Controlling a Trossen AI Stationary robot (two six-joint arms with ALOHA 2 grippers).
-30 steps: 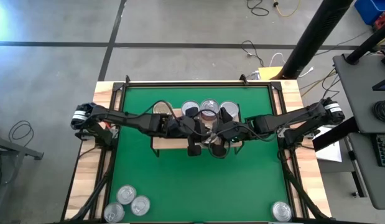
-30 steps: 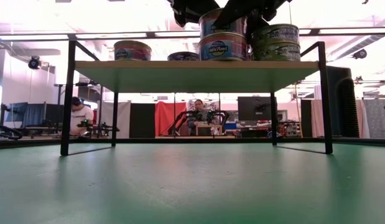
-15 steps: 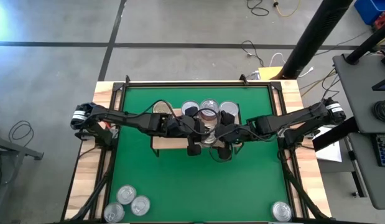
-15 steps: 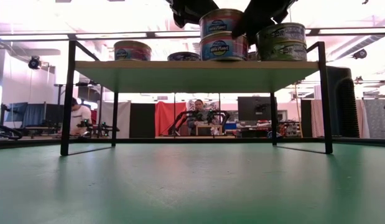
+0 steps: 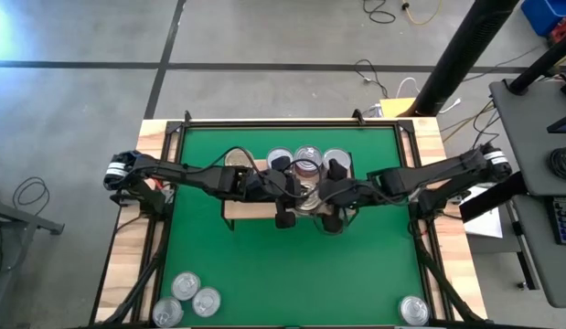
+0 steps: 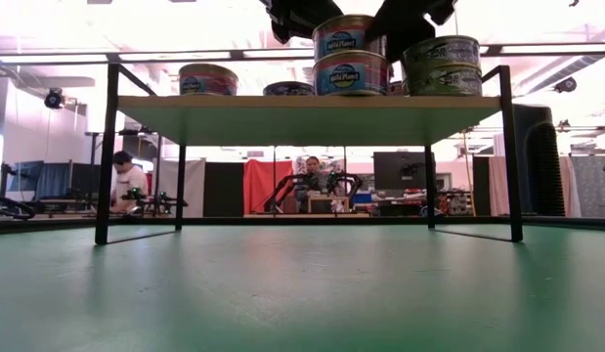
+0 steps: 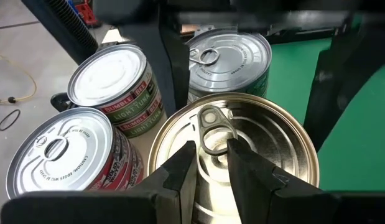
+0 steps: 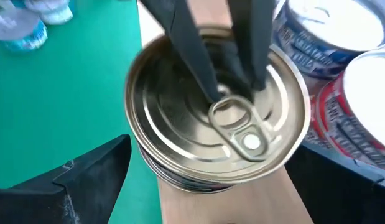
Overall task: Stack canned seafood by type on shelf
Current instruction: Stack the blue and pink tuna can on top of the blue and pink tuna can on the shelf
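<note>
The light-wood shelf (image 5: 237, 208) (image 6: 312, 106) stands mid-mat and carries several tins. A gold-lidded tin (image 7: 267, 143) (image 8: 180, 130) (image 6: 346, 34) sits on a like tin (image 6: 351, 73). My left gripper (image 7: 211, 162) (image 5: 296, 187) is over its lid, fingers almost together at the pull ring. My right gripper (image 8: 214, 186) (image 5: 330, 196) is open, one finger on each side of that tin and clear of it. Next to the stack are two green tins stacked (image 6: 441, 64), a flat dark tin (image 6: 287, 88) and a pink tin (image 6: 208, 78). My left gripper comes from above, slanting in from the table's left. Its fingertips (image 8: 211, 87) rest on the top tin's gold lid at the pull ring (image 7: 212, 121), one on each side. I cannot tell whether they pinch the ring. The tin stands upright on the tin below.
Three loose tins (image 5: 186, 297) lie at the mat's near left corner and one (image 5: 413, 309) at its near right corner. In the left wrist view, white-lidded (image 7: 114, 81), red (image 7: 61, 152) and green-sided (image 7: 232, 59) tins crowd the stack. People sit in the room beyond.
My right gripper has stayed open at the top tin and shifted only slightly, without rising. The tin has stayed on the lower one.
</note>
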